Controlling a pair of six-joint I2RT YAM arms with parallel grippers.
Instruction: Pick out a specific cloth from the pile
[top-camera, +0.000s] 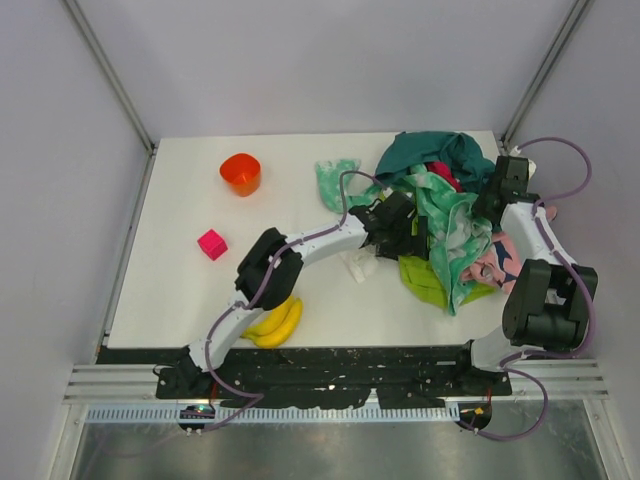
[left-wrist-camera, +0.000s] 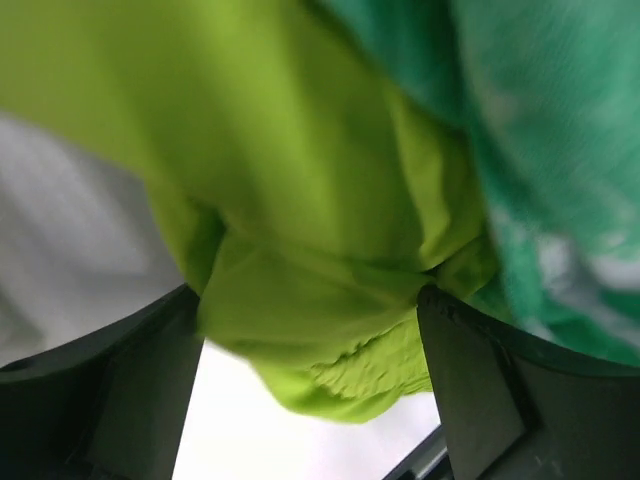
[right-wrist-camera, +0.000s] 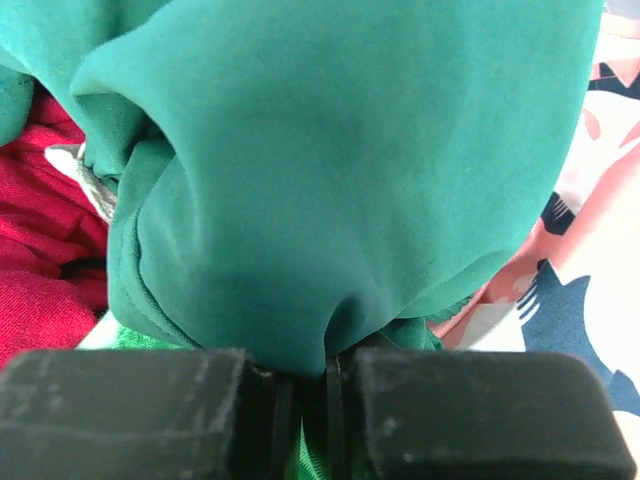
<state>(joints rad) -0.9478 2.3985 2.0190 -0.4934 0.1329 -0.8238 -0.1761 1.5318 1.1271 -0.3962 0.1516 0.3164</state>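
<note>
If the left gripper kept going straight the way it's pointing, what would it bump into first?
Probably the lime-green cloth: in the left wrist view it bulges between the left gripper's open fingers, though the blur hides how close.

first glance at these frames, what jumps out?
The pile of mixed fabrics at the table's right side, with both arms reaching into it. The left gripper has a fold of the lime-green cloth between its jaws at the pile's near-left edge, while the right gripper is shut on the dark teal cloth at the far right. Left of that sit an orange cup, a pink cube and bananas.
</note>
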